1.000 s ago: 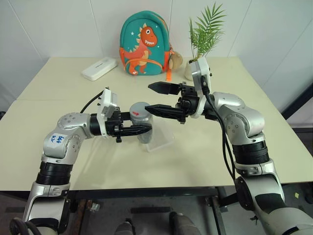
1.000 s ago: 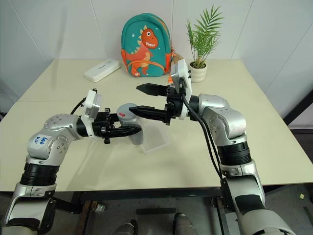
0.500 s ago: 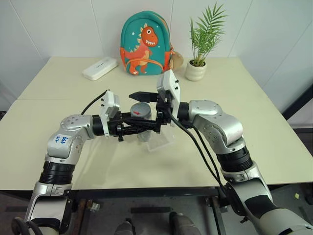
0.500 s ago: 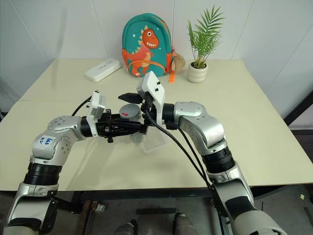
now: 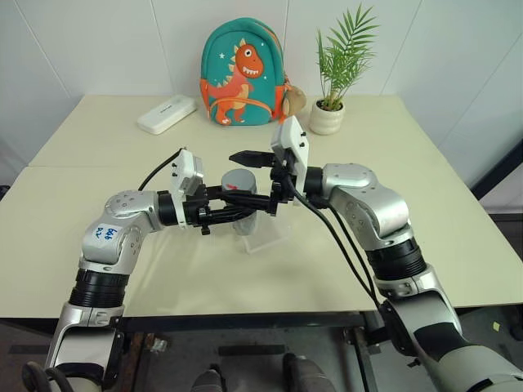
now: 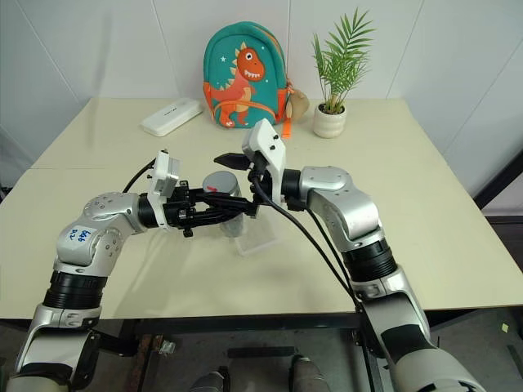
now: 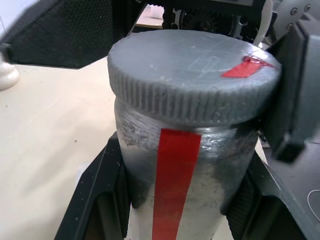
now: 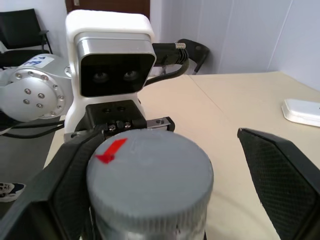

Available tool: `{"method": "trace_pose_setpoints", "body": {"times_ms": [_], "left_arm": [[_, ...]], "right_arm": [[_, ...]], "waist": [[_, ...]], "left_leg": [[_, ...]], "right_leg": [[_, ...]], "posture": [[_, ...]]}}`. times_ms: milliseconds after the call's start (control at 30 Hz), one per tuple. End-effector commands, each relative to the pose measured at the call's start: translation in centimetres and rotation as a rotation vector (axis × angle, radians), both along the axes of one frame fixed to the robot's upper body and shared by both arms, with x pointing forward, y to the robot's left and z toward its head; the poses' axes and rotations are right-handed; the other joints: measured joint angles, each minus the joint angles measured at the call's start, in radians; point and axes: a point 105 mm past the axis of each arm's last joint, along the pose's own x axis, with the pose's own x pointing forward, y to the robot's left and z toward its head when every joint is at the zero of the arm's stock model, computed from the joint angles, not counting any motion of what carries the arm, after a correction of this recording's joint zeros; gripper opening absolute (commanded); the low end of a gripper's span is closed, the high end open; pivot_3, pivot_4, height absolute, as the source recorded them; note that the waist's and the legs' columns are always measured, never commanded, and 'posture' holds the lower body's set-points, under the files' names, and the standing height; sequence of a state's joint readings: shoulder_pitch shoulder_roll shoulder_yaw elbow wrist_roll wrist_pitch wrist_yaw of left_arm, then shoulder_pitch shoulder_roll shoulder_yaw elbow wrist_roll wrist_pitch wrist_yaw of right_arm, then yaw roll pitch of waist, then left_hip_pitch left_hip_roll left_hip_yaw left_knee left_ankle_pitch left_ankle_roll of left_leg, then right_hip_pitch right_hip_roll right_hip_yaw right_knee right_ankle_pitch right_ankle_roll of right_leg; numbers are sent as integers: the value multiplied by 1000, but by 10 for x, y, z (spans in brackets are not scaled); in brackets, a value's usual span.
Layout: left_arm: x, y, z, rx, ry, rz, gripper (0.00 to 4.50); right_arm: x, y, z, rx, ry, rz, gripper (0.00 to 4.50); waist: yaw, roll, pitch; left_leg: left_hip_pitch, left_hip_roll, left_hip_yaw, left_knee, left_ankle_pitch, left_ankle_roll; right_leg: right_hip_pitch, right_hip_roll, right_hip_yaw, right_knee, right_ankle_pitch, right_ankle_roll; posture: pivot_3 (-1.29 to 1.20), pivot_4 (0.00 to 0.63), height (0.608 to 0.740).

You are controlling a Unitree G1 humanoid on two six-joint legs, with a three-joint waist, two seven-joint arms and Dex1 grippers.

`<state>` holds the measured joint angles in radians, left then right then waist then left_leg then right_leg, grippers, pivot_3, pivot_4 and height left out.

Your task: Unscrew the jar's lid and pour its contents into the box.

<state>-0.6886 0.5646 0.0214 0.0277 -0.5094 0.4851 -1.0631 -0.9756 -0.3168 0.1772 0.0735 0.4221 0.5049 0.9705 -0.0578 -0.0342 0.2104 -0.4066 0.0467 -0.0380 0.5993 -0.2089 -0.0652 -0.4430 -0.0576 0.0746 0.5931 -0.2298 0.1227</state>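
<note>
Gripping the grey jar, lid still on

Standing upright above the middle of the cream surface point(image 5: 122, 147), the small silver-grey ribbed jar point(image 7: 175, 185) with a red strip down its side is clamped at its body by the left pincer point(image 7: 175, 200), whose two black fingers press on either side of it. Its round grey lid point(image 8: 150, 172), marked with a red arrow, sits screwed on top. The right pincer point(image 8: 165, 180) reaches in from the right with its fingers spread wide, one on each side of the lid; whether they touch it I cannot tell. Just below and a little to the right of the jar lies the shallow clear plastic box point(image 5: 265, 233) with rounded corners. The contents cannot be seen. At the far edge stand a teal backpack point(image 5: 243, 73) with an orange dinosaur, a flat white oblong case point(image 5: 166, 113) to its left, and a white pot with a green palm plant point(image 5: 327, 114) to its right.
</note>
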Motion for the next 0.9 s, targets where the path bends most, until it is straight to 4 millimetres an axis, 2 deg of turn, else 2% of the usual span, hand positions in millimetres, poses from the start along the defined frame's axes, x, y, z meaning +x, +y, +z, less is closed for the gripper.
{"method": "trace_pose_setpoints", "body": {"times_ms": [33,133,267,433,500,633,733,800,900], "left_arm": [[-7,2,13,-13,-63,-18,1955],[-6,3,17,-22,-72,-6,1955],[-7,7,15,-10,-67,-1,1955],[-6,14,17,7,-69,4,1955],[-5,15,17,16,-69,-1,1955],[-4,14,16,24,-68,-12,1955],[-4,10,14,32,-69,-39,1955],[-3,6,16,30,-75,-51,1955],[-2,5,18,21,-77,-56,1955]], "right_arm": [[18,-41,18,46,-57,-128,4471],[23,-62,21,63,-36,-172,4471],[21,-79,20,72,-14,-178,4471],[11,-87,25,112,12,-127,4471],[3,-83,31,142,24,-80,4471],[-12,-60,37,171,19,2,4471],[-27,-29,33,152,11,83,4471],[-31,-14,35,146,-5,99,4471],[-32,-2,36,149,-3,104,4471]], "waist": [[0,0,0],[1,0,0],[4,0,0],[-6,1,0],[-8,1,1],[-9,1,1],[-8,1,1],[-7,1,1],[-2,1,1]], "left_leg": [[0,0,0,0,0,0],[0,0,0,0,0,0],[0,0,1,0,0,0],[1,0,2,-1,0,0],[1,0,2,-1,0,0],[1,0,2,0,0,0],[1,0,2,0,0,0],[0,0,2,0,0,0],[0,0,2,0,0,0]], "right_leg": [[0,0,0,0,0,0],[0,0,0,0,0,0],[0,0,0,-1,-1,-2],[0,0,1,-1,0,0],[0,0,2,0,0,0],[0,0,2,0,0,0],[0,0,2,0,0,0],[-1,0,2,0,0,0],[-1,0,2,0,0,0]], "posture": [[0,150,740],[0,150,740],[0,150,740],[0,150,740],[0,150,740],[0,150,740],[0,150,740],[0,150,740],[0,150,740]]}}
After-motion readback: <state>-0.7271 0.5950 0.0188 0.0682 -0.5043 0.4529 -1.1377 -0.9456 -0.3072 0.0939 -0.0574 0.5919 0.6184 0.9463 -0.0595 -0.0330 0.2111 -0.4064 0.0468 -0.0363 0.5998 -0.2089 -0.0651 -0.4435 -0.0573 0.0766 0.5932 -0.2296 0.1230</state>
